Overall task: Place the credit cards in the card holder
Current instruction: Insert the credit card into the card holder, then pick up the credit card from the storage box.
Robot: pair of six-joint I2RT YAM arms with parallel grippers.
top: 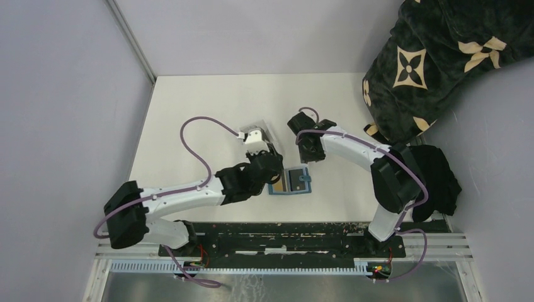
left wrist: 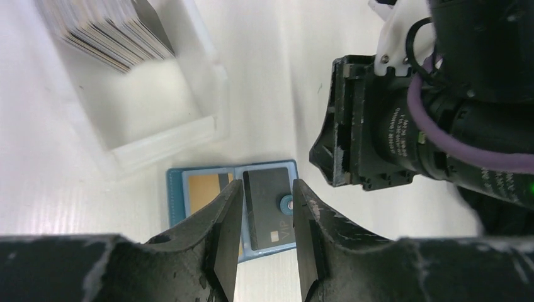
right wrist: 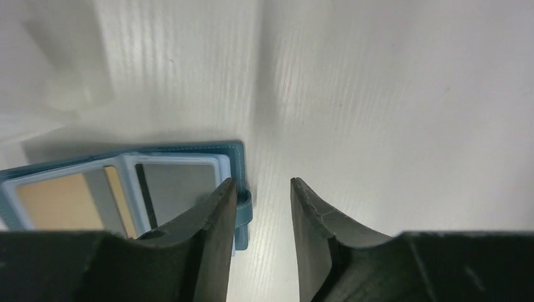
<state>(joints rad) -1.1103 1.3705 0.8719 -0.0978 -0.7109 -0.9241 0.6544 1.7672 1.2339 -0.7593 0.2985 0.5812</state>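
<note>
While hanging partly open above the table, grips nothing with the left gripper (left wrist: 264, 189); looks down at a slant between its fingers (left wrist: 223, 220) onto a dark credit card (left wrist: 261, 217) marked VIP. Lying flat on the right half of the opened card holder (left wrist: 174, 204); whether tucked into the pocket or only resting on it, cannot tell. On the left half, against the grey pocket, a gold-yellow credit card (left wrist: 203, 192). Just beyond the holder, far and left, a clear plastic tray (left wrist: 170, 135) with a stack of more cards (left wrist: 107, 34) leaning at its far end. Likewise parted and empty at the right gripper (right wrist: 261, 185), held just off the holder's right edge, beside the snap tab (right wrist: 247, 207), above bare white table (right wrist: 390, 94). Seen from overhead, flat near the middle of the table, between the two wrists. At the far right corner, draped dark fabric (top: 428, 56) with a cream flower pattern.
</note>
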